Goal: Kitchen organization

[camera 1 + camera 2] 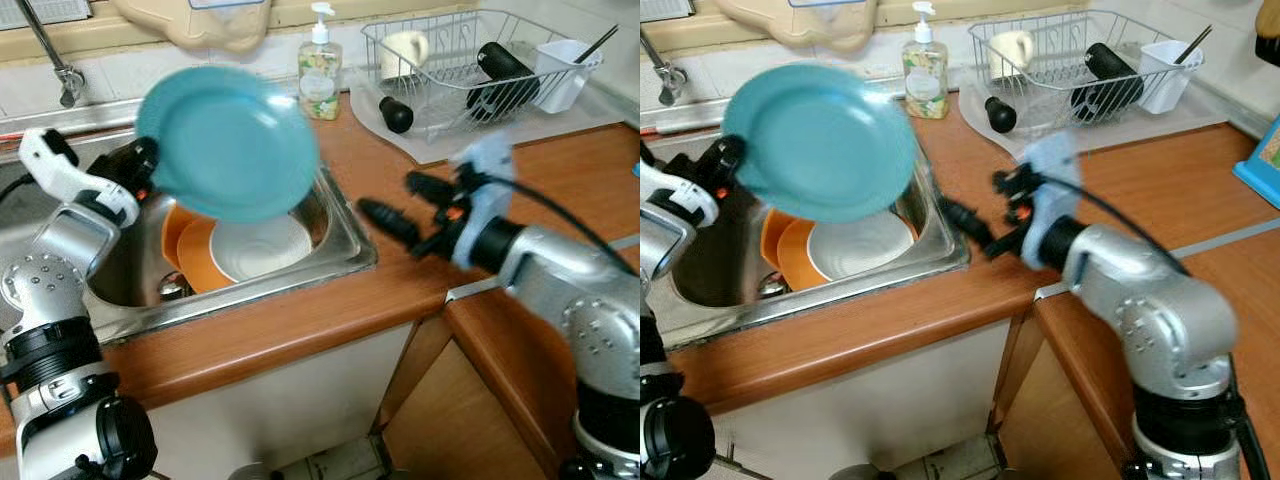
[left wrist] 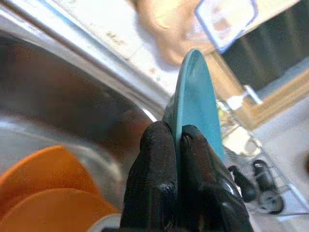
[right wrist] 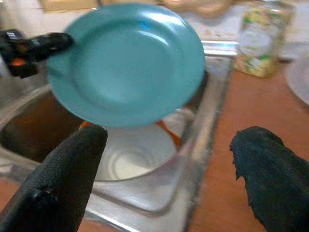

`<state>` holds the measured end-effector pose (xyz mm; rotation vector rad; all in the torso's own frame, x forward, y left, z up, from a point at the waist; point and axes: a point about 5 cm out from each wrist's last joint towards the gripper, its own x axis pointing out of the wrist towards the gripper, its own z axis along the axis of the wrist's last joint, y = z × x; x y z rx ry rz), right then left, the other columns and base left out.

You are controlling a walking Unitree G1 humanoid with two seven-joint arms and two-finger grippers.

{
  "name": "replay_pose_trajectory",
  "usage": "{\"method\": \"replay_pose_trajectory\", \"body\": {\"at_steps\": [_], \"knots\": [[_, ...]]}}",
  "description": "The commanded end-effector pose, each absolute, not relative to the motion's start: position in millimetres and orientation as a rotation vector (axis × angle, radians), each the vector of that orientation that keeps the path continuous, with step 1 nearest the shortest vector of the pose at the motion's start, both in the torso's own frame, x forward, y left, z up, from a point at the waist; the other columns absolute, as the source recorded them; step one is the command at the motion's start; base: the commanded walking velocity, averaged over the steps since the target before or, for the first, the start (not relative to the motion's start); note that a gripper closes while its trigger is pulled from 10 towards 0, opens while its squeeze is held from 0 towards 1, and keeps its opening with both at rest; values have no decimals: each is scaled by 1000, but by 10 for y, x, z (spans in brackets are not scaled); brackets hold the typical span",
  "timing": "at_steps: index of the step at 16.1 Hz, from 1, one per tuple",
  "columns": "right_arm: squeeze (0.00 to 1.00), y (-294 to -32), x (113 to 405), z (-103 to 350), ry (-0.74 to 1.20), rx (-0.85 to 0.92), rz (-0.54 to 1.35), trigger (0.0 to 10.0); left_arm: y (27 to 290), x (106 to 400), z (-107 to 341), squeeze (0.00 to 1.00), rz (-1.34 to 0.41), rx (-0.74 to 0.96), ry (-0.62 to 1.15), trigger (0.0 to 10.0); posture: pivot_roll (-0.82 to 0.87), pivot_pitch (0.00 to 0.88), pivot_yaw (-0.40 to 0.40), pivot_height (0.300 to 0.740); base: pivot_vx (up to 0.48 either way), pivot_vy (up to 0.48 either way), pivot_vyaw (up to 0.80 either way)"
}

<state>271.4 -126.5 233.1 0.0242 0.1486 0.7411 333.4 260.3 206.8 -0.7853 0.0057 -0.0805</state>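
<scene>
A teal plate (image 1: 228, 142) hangs tilted above the steel sink (image 1: 345, 262), pinched at its left rim by my left gripper (image 1: 150, 170), which is shut on it; the wrist view shows both black fingers (image 2: 157, 179) clamped on the rim of the plate (image 2: 195, 104). My right gripper (image 1: 405, 205) stands open over the counter to the right of the sink, facing the plate (image 3: 128, 63), its fingers (image 3: 63, 179) spread wide with nothing between them. Inside the sink lie orange plates (image 1: 190, 255) and a white bowl (image 1: 262, 247).
A wire dish rack (image 1: 480, 60) at the back right holds a mug, a black bottle and a white cutlery cup. A soap dispenser (image 1: 320, 65) stands behind the sink, the tap (image 1: 55, 55) at the back left. The wooden counter (image 1: 560, 180) runs to the right.
</scene>
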Motion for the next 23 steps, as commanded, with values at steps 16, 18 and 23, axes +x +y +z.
{"method": "replay_pose_trajectory", "body": {"at_steps": [16, 18, 23], "knots": [[0, -1169, 2558, 2179, 201, -122, 864, 10000, 2533, 3317, 1537, 0, 90, -605, 288, 7647, -122, 0, 48, 740, 0, 0, 0], [0, -1172, 2552, 2165, 205, -127, 864, 10000, 2554, 3303, 1491, 1000, 124, -542, 324, 10000, -123, 0, 49, 740, 0, 0, 0], [0, -1178, 2546, 2135, 212, -132, 855, 10000, 2604, 3255, 1499, 1000, 150, -453, 329, 10000, -120, 0, 50, 740, 0, 0, 0]]}}
